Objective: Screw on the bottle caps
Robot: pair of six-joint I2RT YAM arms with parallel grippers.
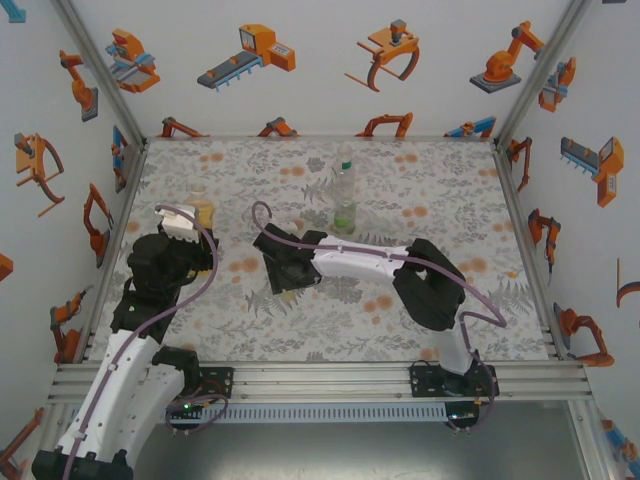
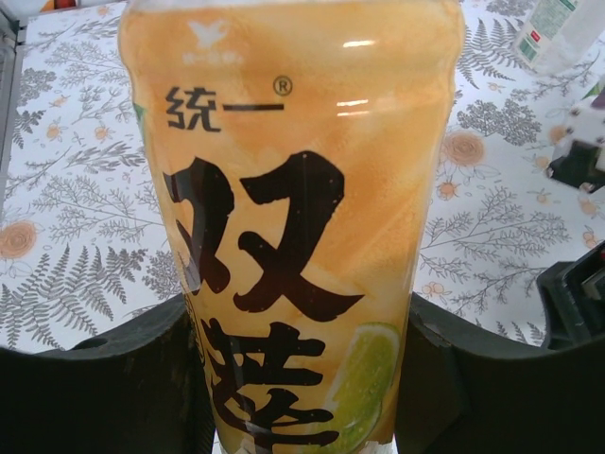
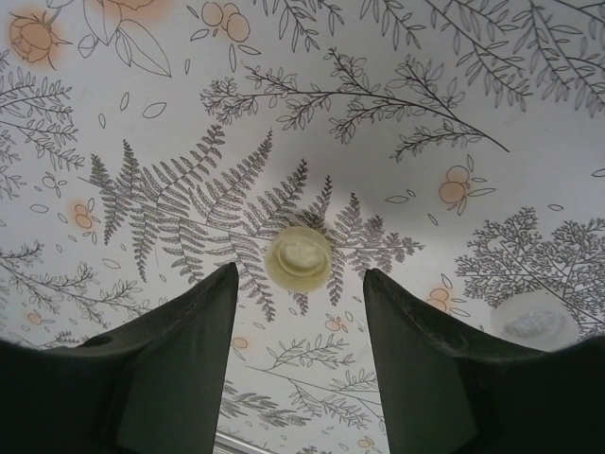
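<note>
Left gripper [image 2: 302, 378] grasping amber bottle [image 2: 293, 170].
Right gripper [image 3: 301, 322] released, jaws apart near a pale cap [image 3: 298, 257] lying on the bench [image 3: 492, 95].

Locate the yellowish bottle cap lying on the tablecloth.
In the right wrist view the yellowish cap lies flat on the fern-print cloth, just ahead of the right pincer, centred between its fingers; a paler cap lies right of it.
</note>
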